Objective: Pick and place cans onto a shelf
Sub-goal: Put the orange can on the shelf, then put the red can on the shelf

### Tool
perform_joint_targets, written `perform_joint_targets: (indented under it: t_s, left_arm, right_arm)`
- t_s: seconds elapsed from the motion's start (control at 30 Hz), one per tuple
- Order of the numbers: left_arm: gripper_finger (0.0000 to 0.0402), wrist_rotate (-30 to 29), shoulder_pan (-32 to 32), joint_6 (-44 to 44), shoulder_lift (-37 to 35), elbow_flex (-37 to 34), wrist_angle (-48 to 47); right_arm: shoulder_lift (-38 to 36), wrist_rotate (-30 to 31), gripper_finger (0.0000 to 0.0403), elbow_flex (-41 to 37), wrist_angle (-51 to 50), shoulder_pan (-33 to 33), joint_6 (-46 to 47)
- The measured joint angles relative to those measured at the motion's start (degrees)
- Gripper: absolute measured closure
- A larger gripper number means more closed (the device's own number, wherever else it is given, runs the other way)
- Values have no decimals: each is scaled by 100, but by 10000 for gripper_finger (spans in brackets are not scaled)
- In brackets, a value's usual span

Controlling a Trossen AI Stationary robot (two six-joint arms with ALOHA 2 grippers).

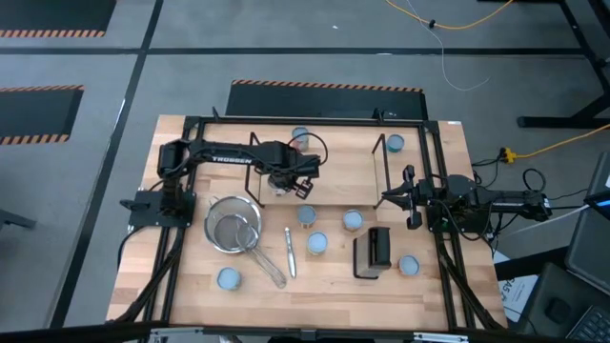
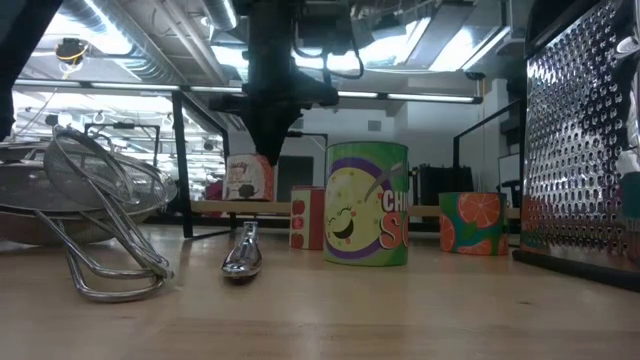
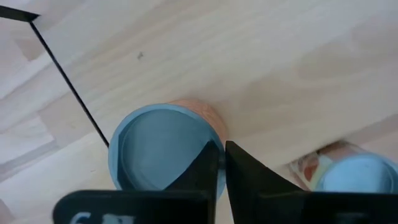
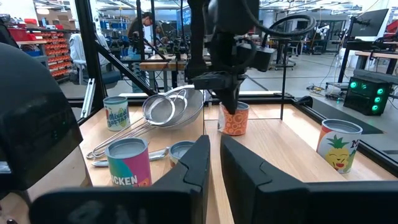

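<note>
I see the left tool (image 1: 283,181) over the left part of the shelf (image 1: 334,162), which lies across the back half of the bench (image 1: 315,286). Its fingers (image 3: 249,180) are nearly together, tips above the rim of an orange-sided can (image 3: 165,152) standing on the shelf board; from the right wrist view the tips sit right at that can's (image 4: 235,118) top, and I can't tell whether they touch it. Another can (image 1: 301,137) stands at the shelf's back edge, one more (image 1: 395,144) near the back right corner of the bench. In front of the shelf I count three cans in the middle (image 1: 306,215) (image 1: 352,220) (image 1: 316,244), one near the front left corner (image 1: 229,278) and one toward the front right (image 1: 408,266) beside a black box (image 1: 374,252). A strainer (image 1: 234,228) lies left of centre, a spoon (image 1: 290,252) just right of it. My right tool (image 1: 396,196) waits by the right edge at the shelf's right wire frame, fingers (image 4: 245,171) narrowly parted, holding nothing
</note>
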State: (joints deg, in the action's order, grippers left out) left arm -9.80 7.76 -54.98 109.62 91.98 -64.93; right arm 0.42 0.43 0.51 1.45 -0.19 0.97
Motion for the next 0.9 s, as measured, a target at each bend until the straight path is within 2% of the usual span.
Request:
perform_joint_targets:
  t_s: [0.67,0.9]
  left_arm:
    - [334,2,58,8,0,-2,164]
    - [334,34,58,11,-58,-9,145]
  right_arm:
    - [0,2,358,0,0,-2,0]
    - [0,0,358,0,-1,-1,0]
